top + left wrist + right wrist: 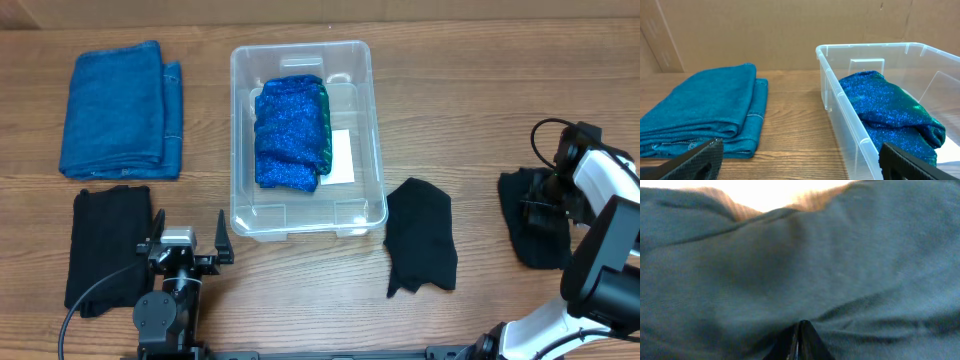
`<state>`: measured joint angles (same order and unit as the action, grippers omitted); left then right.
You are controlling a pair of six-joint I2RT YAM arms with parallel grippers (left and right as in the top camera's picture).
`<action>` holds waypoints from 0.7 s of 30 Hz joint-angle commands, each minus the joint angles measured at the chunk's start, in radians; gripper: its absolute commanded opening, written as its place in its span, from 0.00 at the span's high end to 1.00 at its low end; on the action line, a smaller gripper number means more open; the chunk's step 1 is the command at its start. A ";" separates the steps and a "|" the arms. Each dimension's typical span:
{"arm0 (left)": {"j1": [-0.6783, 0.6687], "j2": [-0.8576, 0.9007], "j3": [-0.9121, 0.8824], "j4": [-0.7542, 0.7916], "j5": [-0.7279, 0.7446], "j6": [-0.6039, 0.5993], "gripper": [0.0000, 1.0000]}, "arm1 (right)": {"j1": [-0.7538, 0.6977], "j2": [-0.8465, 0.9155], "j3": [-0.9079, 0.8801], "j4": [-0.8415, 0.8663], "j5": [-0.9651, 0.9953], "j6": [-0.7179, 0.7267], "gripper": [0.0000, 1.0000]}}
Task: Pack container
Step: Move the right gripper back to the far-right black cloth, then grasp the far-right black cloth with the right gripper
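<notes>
Worktop [480,120]: wood, with cloths laid around a clear bin.
Container [378,150]: at the middle of the worktop, a sparkly blue cloth [288,130] lying inside and some floor bare on its right.
Blue towel [120,110]: folded, far left.
Dark cloth [530,240]: far right, well apart from the container.
Right gripper [800,330]: down on the dark cloth, tips pressed together on a fold.
Left gripper [190,235]: spread wide, empty, near the container's front-left corner.
Doing it well: I'd lift until the cloth hangs free, clear the rim, then lower it in before releasing.
</notes>
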<state>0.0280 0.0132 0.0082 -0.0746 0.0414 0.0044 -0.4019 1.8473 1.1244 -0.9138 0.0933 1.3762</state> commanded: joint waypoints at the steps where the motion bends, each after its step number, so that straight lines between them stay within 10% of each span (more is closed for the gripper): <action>1: 0.006 -0.007 -0.003 0.000 0.000 0.019 0.00 | 0.036 0.012 -0.026 0.137 -0.037 -0.032 0.89; 12: 0.006 -0.007 -0.003 0.000 0.000 0.019 0.00 | 0.109 0.012 -0.023 0.517 -0.136 -0.238 0.69; 21: 0.006 -0.007 -0.003 0.000 0.000 0.019 0.00 | 0.101 -0.002 0.193 0.383 -0.230 -0.705 0.19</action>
<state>0.0280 0.0132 0.0082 -0.0742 0.0414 0.0040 -0.2947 1.8553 1.1706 -0.4419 -0.0940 0.9417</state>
